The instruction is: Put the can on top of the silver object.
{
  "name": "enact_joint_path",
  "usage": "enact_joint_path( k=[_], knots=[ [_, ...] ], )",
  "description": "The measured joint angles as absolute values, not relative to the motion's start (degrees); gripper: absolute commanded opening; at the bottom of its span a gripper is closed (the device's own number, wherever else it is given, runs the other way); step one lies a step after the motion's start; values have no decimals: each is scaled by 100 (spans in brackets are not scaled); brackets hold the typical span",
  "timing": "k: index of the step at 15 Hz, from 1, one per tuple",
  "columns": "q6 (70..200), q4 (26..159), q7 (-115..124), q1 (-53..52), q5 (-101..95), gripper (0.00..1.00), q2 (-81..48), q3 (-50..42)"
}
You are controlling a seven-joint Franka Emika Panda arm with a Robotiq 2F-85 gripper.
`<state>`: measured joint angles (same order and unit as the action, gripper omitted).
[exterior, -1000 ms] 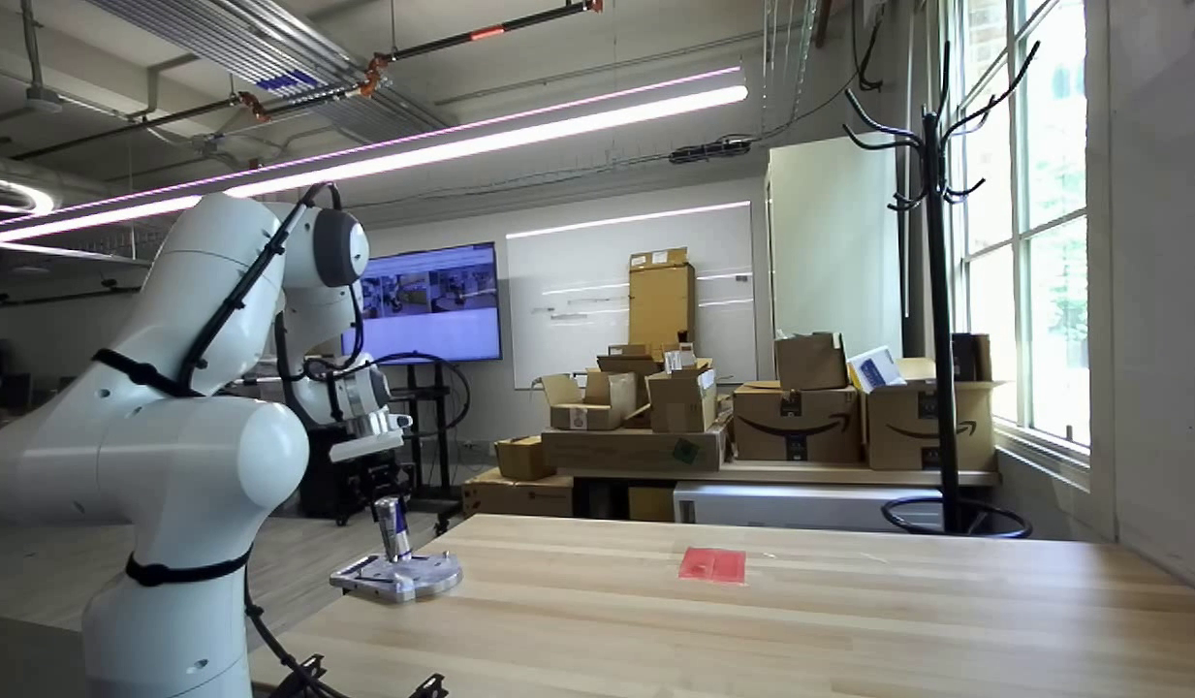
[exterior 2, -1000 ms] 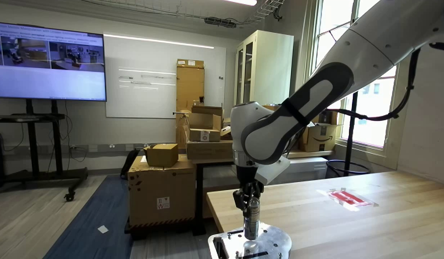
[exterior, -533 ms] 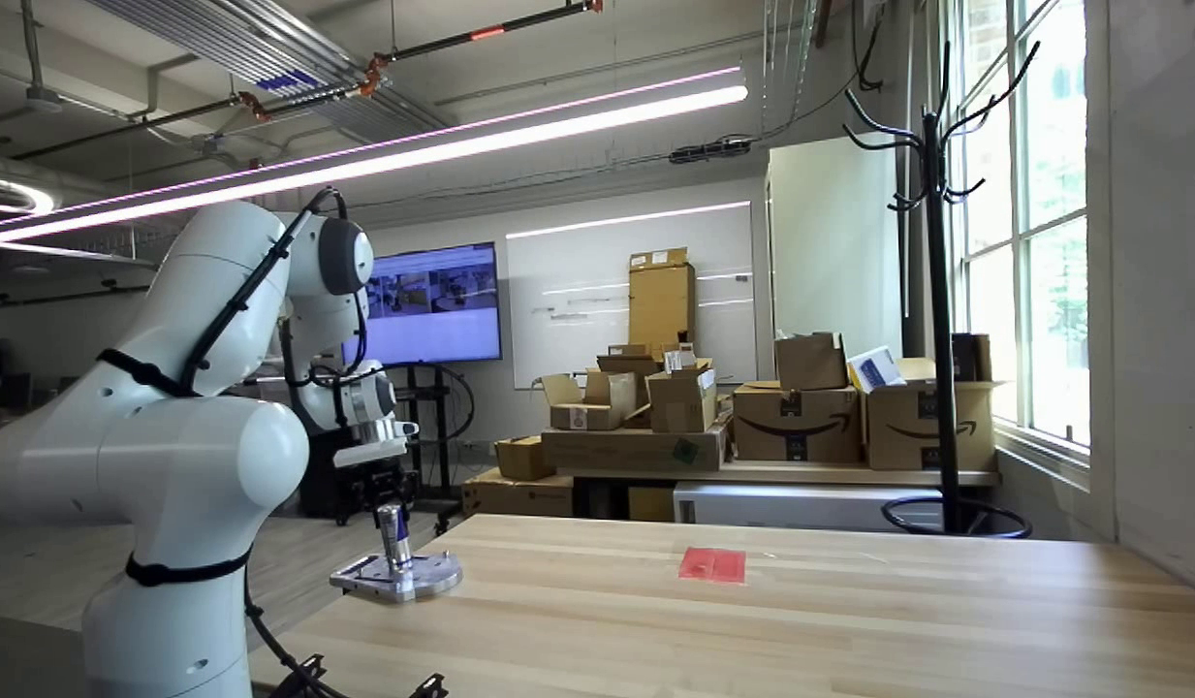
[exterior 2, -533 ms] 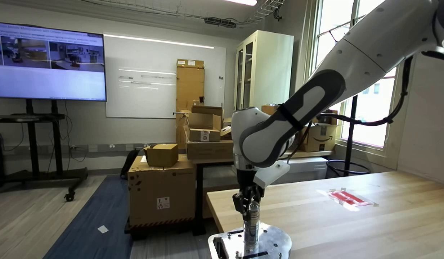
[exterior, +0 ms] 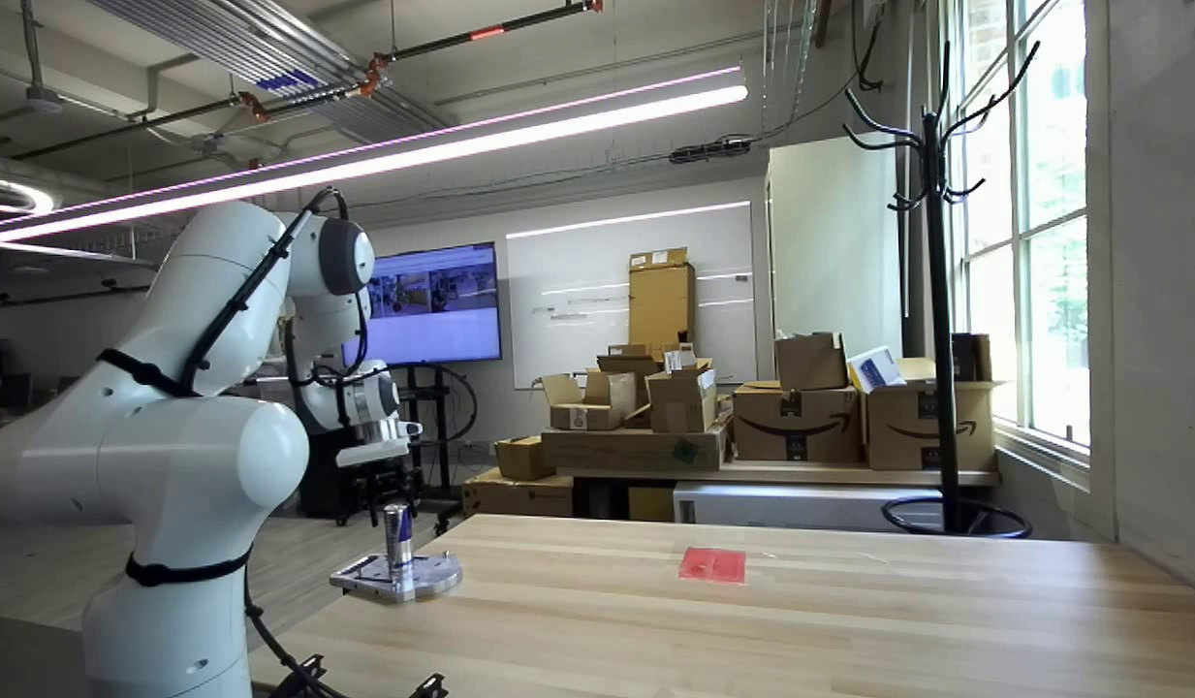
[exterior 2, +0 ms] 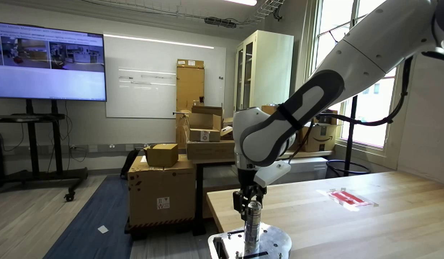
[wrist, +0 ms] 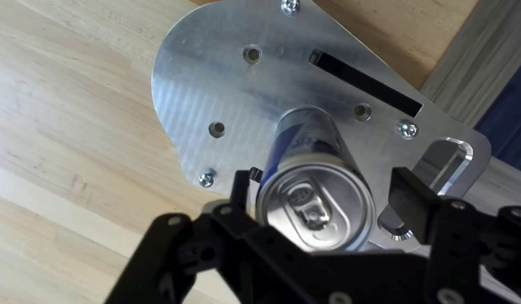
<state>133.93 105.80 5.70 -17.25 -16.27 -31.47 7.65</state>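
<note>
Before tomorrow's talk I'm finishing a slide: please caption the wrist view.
Open gripper straddling the upright can standing on the silver plate, with wooden tabletop below.

In an exterior view, a glowing tube light (exterior: 481, 144) slants overhead toward eleven o'clock, and a tall bright window (exterior: 1043, 252) stands between two and three. In an exterior view, a pale cabinet (exterior 2: 272, 68) stands at one o'clock, a whiteboard (exterior 2: 146, 100) hangs at ten, and blue flooring (exterior 2: 106, 216) runs toward eight beside grey planks (exterior 2: 31, 216).
</note>
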Motion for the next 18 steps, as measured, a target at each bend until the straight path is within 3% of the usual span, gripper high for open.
enact_joint_path(
  k=[8,18],
  knots=[
    [13361,10930,594,-1727,-1617,100,-2289,761],
    [13315,12836,680,-1020,-1362,100,-202,341]
  ],
)
